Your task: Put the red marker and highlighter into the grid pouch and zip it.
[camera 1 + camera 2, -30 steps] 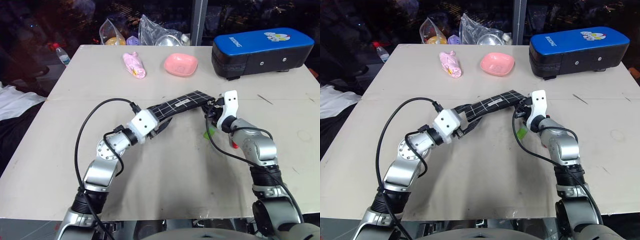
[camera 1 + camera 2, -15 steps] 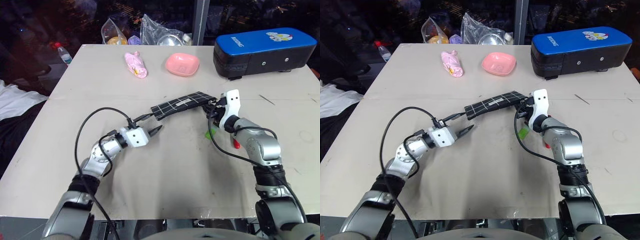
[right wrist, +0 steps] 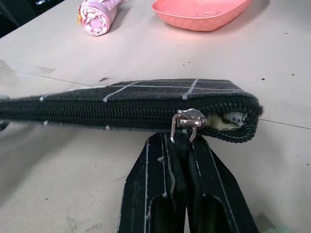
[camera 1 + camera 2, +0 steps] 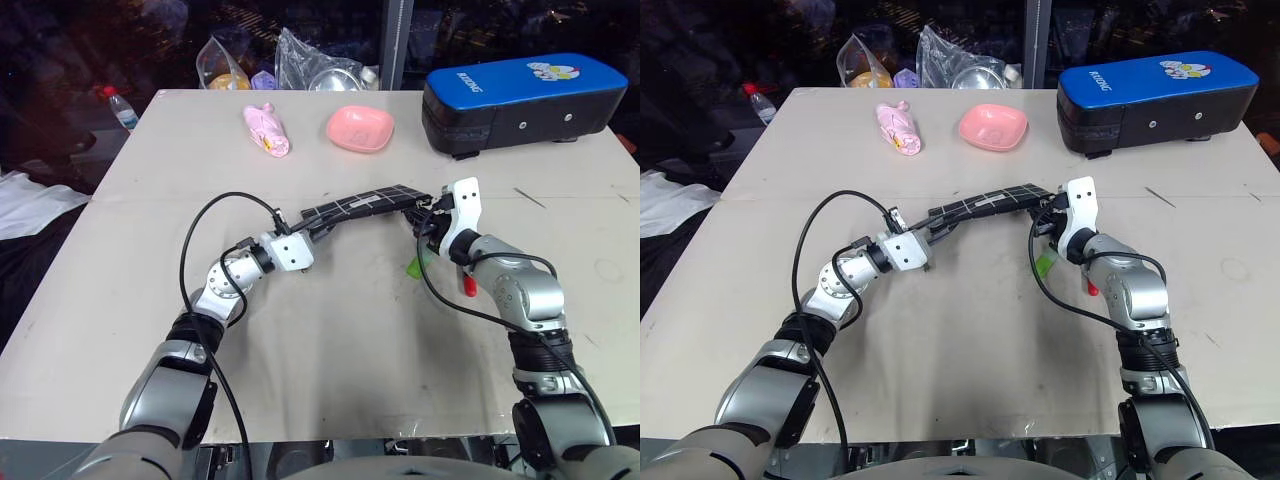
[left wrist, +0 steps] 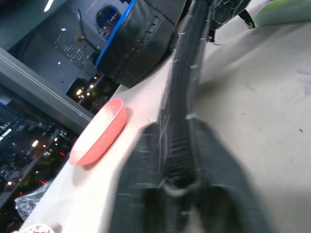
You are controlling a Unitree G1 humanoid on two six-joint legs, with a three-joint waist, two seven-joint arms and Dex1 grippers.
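The grid pouch (image 4: 365, 203) is held a little off the table between both grippers, its zipper edge facing me. My left gripper (image 4: 312, 230) is shut on its left end, where the fingers (image 5: 141, 194) pinch the zipper edge. My right gripper (image 4: 428, 212) is shut on the right end, its fingers (image 3: 165, 194) clamped just below the metal zipper pull (image 3: 187, 121). A small gap stays open past the pull. The green highlighter (image 4: 415, 266) lies on the table below the right gripper. The red end of the red marker (image 4: 468, 287) pokes out beside my right forearm; the rest is hidden.
A blue-topped black case (image 4: 520, 100) stands at the back right. A pink dish (image 4: 360, 128) and a pink wrapped item (image 4: 268, 130) lie behind the pouch. Plastic bags (image 4: 310, 65) and a bottle (image 4: 118, 105) sit beyond the table's far edge.
My left gripper, open and short of the pouch half a second ago, has moved forward to its left end and shut on it. The right gripper has kept its hold.
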